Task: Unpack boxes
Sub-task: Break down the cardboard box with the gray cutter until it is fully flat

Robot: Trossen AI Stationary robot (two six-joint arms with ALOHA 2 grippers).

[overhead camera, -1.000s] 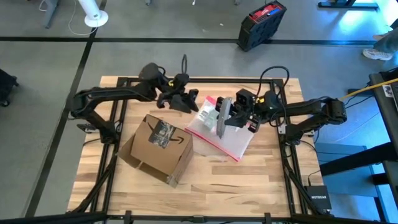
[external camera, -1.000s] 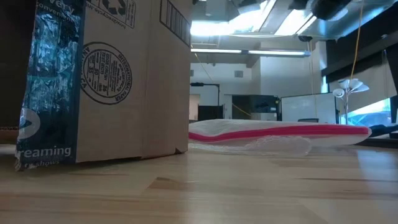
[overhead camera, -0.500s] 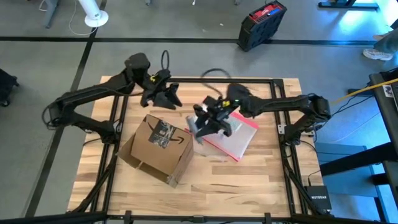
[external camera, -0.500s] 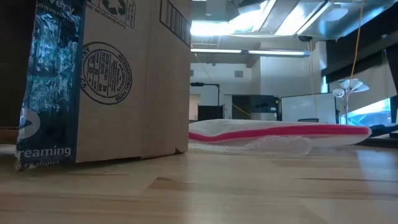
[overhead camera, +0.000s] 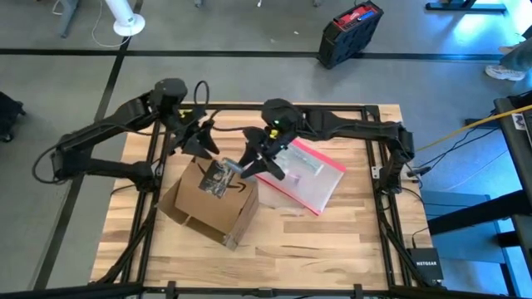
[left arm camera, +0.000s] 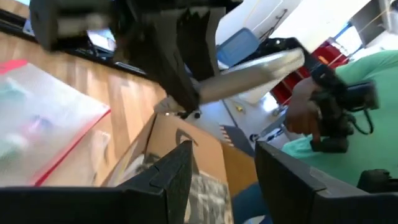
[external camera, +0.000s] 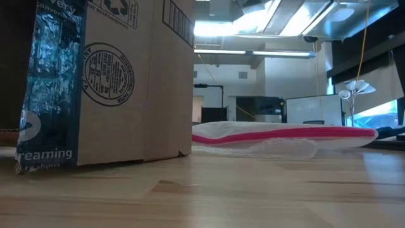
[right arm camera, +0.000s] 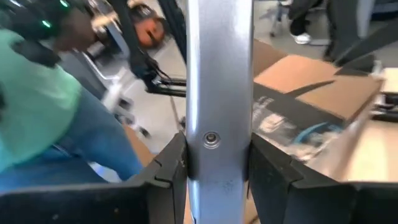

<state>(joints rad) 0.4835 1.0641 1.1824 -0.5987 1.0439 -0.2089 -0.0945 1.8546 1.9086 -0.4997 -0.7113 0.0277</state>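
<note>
The brown cardboard box [overhead camera: 212, 198] stands on the table's left half, black printed tape across its top [overhead camera: 218, 178]; the low view shows its side [external camera: 107, 82]. My right gripper [overhead camera: 259, 162] hovers over the box's far right corner, shut on a silvery bar-shaped tool [right arm camera: 219, 93]. The left wrist view also shows this tool [left arm camera: 249, 74]. My left gripper [overhead camera: 204, 143] hangs open just beyond the box's far edge, with nothing between its fingers [left arm camera: 180, 180]. My right gripper pinches the silvery tool between its two fingers, near a small screw [right arm camera: 211, 138] in the tool's flat face. The tool lies across the fingers and sticks out on both sides of them. It is lifted clear above the box; whether either end [left arm camera: 297, 59] touches anything I cannot tell.
A clear plastic pouch with a pink-red edge [overhead camera: 303, 174] lies flat right of the box, also in the low view [external camera: 285, 136]. A black and red case [overhead camera: 349, 31] stands on the floor beyond the table. A person in a green shirt [left arm camera: 354, 143] stands beside the table.
Both arms have swung toward the table's left, and my right gripper has tipped up from pointing down to nearly level. My right gripper has carried the silvery tool from over the pouch to over the box. My left gripper has drawn back to the box's far edge. Box and pouch have stayed put.
</note>
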